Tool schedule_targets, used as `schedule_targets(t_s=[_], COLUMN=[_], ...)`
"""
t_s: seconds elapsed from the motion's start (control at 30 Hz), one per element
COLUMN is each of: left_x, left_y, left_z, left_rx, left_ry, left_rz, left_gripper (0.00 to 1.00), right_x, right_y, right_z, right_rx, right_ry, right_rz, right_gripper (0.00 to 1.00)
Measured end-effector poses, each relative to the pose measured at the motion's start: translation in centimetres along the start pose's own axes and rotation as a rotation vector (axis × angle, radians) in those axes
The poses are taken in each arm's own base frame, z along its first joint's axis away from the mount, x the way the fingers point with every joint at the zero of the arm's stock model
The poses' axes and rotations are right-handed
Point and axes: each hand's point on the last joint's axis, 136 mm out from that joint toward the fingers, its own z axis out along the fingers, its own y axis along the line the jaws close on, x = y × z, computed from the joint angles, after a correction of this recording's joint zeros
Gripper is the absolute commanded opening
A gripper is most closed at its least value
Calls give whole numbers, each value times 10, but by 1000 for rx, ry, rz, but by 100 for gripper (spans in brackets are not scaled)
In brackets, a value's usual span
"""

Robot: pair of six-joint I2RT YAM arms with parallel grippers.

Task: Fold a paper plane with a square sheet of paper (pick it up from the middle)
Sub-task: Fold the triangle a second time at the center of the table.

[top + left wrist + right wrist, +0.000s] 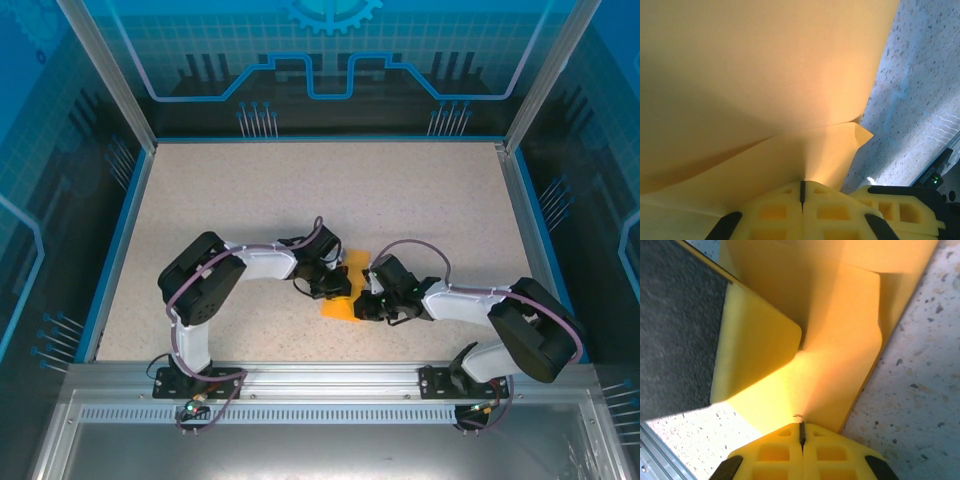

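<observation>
The square sheet of paper [338, 306] is orange, bent and creased, and sits low over the table's near middle between both grippers. From the left, my left gripper [337, 287] is shut on it. In the left wrist view the sheet [765, 75] spreads wide above the pinching jaws of the left gripper [801, 183], with one corner [862, 132] sticking out to the right. From the right, my right gripper [363, 303] is shut on the sheet. Its jaws, seen as the right gripper [801, 424], clamp a folded layer of the paper [840, 340]. The arms hide most of the sheet's outline.
The speckled beige table [300, 190] has blue raised edges and clear walls around it. A metal rail [320, 380] with the arm bases runs along the near side. Part of the right gripper's finger [900, 210] shows at the lower right of the left wrist view.
</observation>
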Motion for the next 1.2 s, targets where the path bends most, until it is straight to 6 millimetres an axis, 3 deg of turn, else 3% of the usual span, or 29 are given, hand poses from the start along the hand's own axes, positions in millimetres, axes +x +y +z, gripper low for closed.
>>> schedule_targets(t_s=[0.27, 0.63, 1.2], left_x=[-18, -25, -51], left_y=[11, 17, 39], left_z=[-11, -15, -38], left_rx=[5, 16, -15], left_ry=[-32, -33, -108], left_rz=[-9, 8, -2], left_gripper=[5, 5, 10], right_x=[0, -2, -1], right_y=[0, -1, -4], right_z=[0, -1, -3], right_rx=[2, 13, 32], right_ry=[-1, -7, -7], right_rz=[-8, -16, -30], right_gripper=[0, 0, 0])
